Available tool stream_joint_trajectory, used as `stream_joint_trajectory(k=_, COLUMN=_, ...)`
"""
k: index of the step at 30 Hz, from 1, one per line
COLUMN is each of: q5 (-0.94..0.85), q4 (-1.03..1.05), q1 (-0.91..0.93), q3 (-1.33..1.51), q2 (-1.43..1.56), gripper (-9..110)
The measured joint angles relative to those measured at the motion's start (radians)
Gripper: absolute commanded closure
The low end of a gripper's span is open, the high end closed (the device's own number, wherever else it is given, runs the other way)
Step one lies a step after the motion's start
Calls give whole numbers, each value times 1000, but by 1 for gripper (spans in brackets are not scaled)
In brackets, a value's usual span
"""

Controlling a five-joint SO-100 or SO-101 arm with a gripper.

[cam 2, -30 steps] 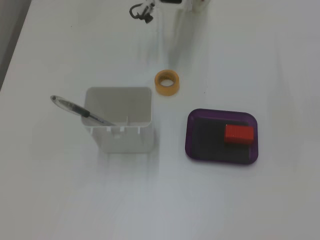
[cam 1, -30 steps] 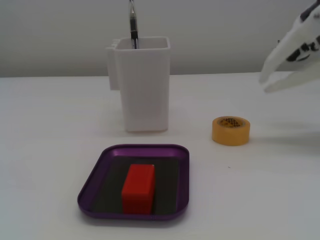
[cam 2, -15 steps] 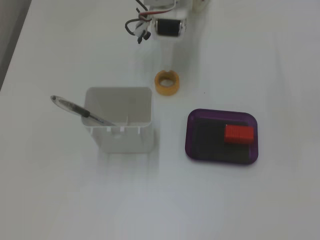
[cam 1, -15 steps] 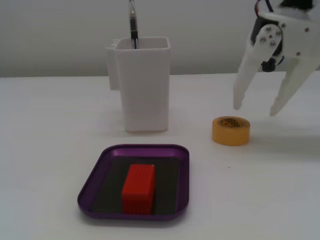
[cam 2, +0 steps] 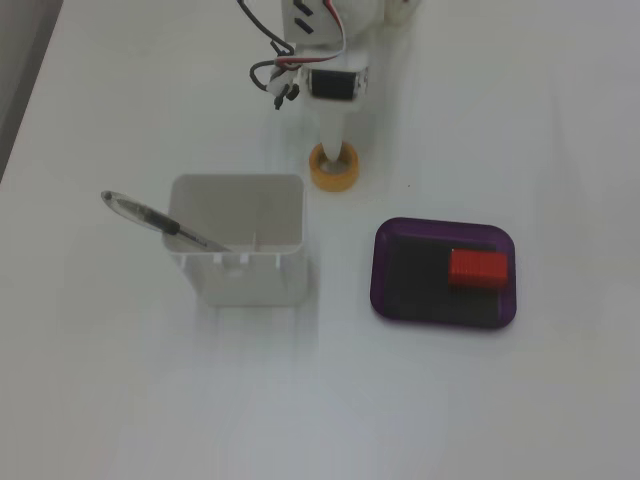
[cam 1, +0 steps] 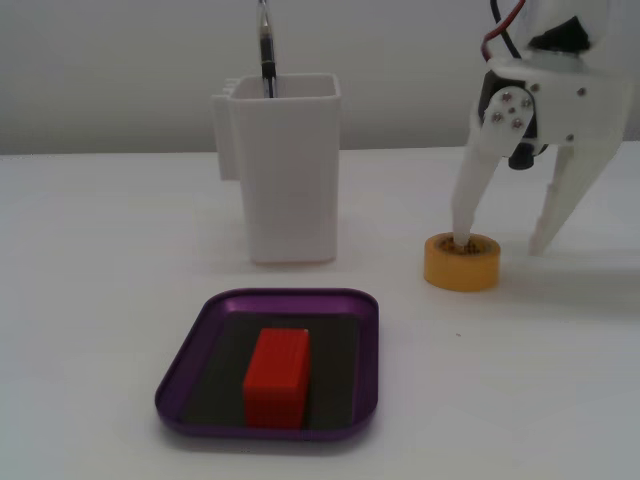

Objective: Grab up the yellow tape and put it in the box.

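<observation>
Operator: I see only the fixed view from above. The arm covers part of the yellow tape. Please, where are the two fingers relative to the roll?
Observer: In the low fixed view the gripper is open. One finger points down into the core of the yellow tape; the other stands outside, right of the roll.
Operator: Is the roll lifted already?
Observer: No, in that view it sits flat on the table.
Operator: Is the red thing in the box flat or tall?
Observer: The red block is a thick brick lying on the floor of the box, rising above its rim.
</observation>
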Motion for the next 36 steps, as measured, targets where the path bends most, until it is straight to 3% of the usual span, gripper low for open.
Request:
stream_joint_trajectory(k=7, q5=0, q4=-32, q1=2, q3=-6, q2=-117, gripper=86)
stream_joint_trajectory(k=12, q5=2, q4=-41, q1=3, q3=-18, q2=-127, gripper=103)
stream_joint_trajectory(k=22, q5=2, q4=-38, q1=-20, q3=-15, q2=64, gripper=102)
stream_joint_trajectory(k=31, q5=2, q4=-37, q1=-288, q3=-15, q2=462, gripper=102)
stream_joint_trajectory(k=36, q5=28, q4=-37, q1=-417, q3=-15, q2=488, gripper=102)
